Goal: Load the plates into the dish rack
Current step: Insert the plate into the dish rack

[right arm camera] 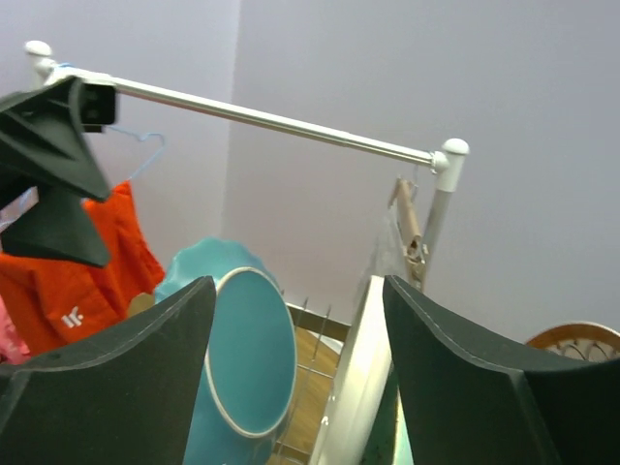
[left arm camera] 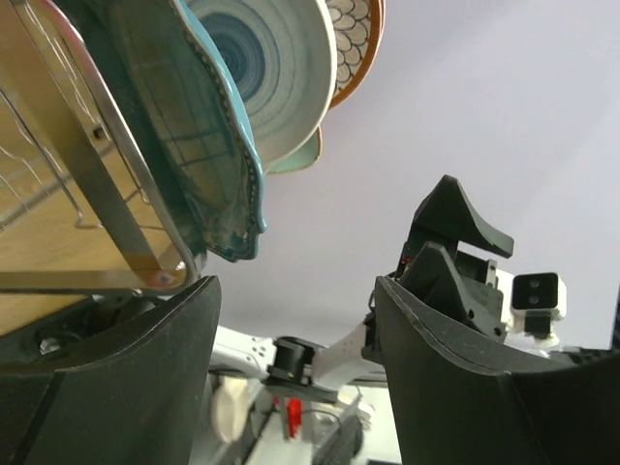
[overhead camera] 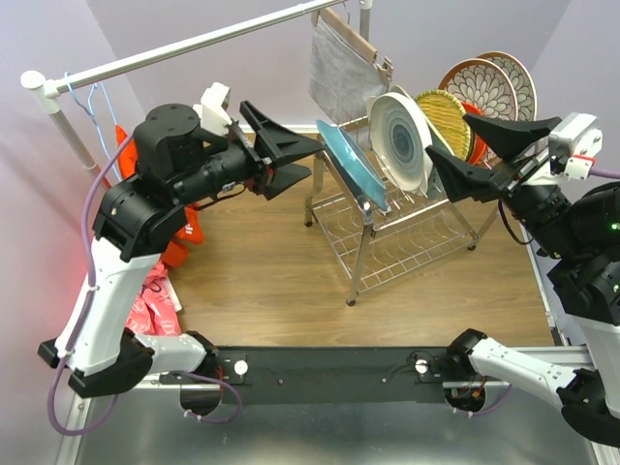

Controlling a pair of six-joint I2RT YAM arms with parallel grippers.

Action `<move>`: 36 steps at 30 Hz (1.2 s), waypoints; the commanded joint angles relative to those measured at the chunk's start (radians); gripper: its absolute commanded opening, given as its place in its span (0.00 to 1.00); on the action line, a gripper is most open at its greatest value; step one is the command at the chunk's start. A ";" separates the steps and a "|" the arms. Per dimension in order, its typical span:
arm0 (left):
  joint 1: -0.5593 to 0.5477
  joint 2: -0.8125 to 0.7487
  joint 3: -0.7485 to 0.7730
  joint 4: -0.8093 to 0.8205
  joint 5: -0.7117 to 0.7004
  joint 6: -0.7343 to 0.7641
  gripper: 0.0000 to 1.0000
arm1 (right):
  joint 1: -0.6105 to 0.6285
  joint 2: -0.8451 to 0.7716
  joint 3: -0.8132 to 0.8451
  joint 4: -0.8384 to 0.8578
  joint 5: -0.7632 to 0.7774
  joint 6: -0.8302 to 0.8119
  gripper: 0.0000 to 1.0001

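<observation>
Standing on edge in the dish rack (overhead camera: 387,247), the plates (overhead camera: 397,136) begin with a teal scalloped plate (overhead camera: 351,165) at left. The left tool (overhead camera: 310,160) gapes empty just beside it; the right tool (overhead camera: 448,136), also spread and empty, hovers at the rack's right end.

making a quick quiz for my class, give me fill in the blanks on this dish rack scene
In the dish rack, the scalloped plate nearest the left gripper is ____ in colour.
The left gripper and right gripper both have ____ jaws, holding nothing.
From the white rail hangs a ____ cloth.
Missing: teal, open, grey.
</observation>
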 commanded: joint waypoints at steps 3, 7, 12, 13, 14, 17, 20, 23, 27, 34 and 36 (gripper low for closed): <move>0.022 -0.076 -0.100 0.098 -0.120 0.200 0.73 | -0.002 -0.023 0.019 0.015 0.223 -0.020 0.83; 0.027 -0.046 -0.014 0.073 -0.215 0.362 0.73 | -0.001 -0.030 0.015 0.015 0.328 -0.018 0.87; 0.038 -0.207 -0.203 0.432 -0.280 0.446 0.87 | -0.008 -0.032 0.015 0.014 0.378 -0.029 0.88; 0.039 -0.248 -0.335 0.508 -0.286 0.426 0.87 | -0.010 -0.026 0.022 0.014 0.384 -0.039 0.89; 0.042 -0.293 -0.395 0.646 -0.327 0.408 0.87 | -0.011 -0.021 0.026 0.014 0.396 -0.046 0.90; 0.047 -0.425 -0.549 0.780 -0.395 0.388 0.87 | -0.019 -0.004 0.046 0.015 0.449 -0.067 0.96; 0.047 -0.430 -0.498 0.674 -0.409 0.490 0.87 | -0.031 0.016 0.054 0.036 0.576 -0.083 1.00; 0.047 -0.370 -0.407 0.582 -0.391 0.610 0.87 | -0.051 0.042 0.063 0.058 0.686 -0.093 1.00; 0.047 -0.327 -0.351 0.528 -0.461 0.765 0.87 | -0.074 0.091 0.129 0.067 0.750 -0.102 1.00; 0.047 -0.275 -0.368 0.546 -0.570 0.963 0.91 | -0.082 0.317 0.384 0.066 0.790 -0.084 1.00; 0.047 -0.257 -0.353 0.541 -0.599 0.992 0.91 | -0.082 0.403 0.495 0.035 0.800 -0.081 1.00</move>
